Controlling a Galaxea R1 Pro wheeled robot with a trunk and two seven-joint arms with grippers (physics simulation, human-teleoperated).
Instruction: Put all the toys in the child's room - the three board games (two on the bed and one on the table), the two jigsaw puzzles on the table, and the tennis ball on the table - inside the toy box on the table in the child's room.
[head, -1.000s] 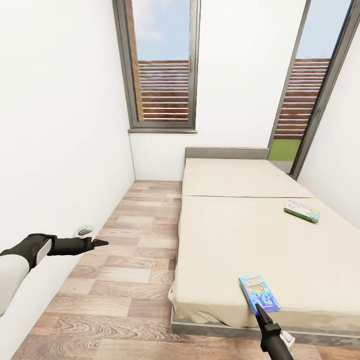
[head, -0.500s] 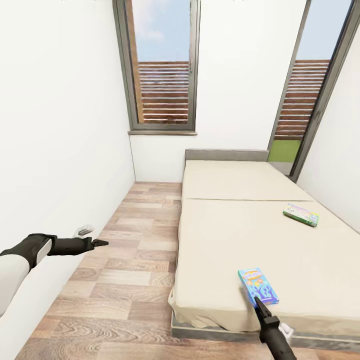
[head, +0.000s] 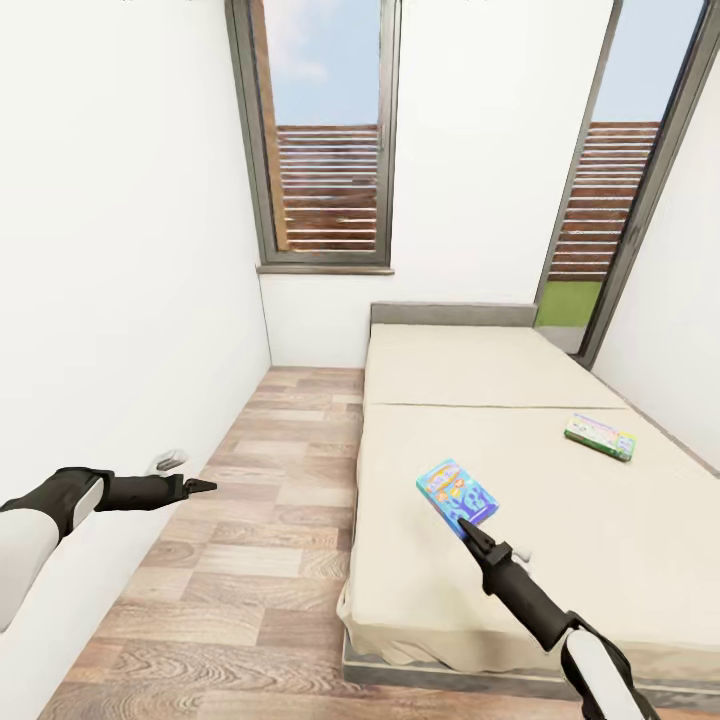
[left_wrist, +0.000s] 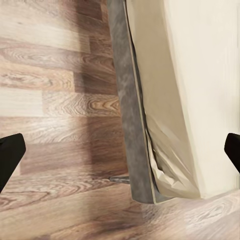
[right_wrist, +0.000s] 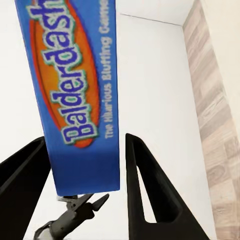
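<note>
A small blue board game (head: 456, 491) hangs tilted above the front part of the bed (head: 470, 365), with my right gripper (head: 469, 531) shut on its near end. In the right wrist view the blue box (right_wrist: 75, 95), printed "Balderdash", stands between the two dark fingers (right_wrist: 142, 185) of the right gripper (right_wrist: 85, 167). A green-edged board game (head: 599, 436) lies flat on the bed's right side. My left gripper (head: 200, 486) is held out over the wood floor to the left of the bed; the left gripper (left_wrist: 120, 152) is open and holds nothing.
A white wall (head: 110, 300) runs close along my left arm. A strip of wood-plank floor (head: 260, 500) lies between that wall and the bed. Two tall dark-framed windows (head: 325, 140) stand behind the grey headboard (head: 452, 314). The bed's grey frame corner (left_wrist: 131, 150) is below the left gripper.
My right gripper has lifted the blue board game off the mattress and carried it up and to the left. The left arm has stayed put. The head view shifted slightly.
</note>
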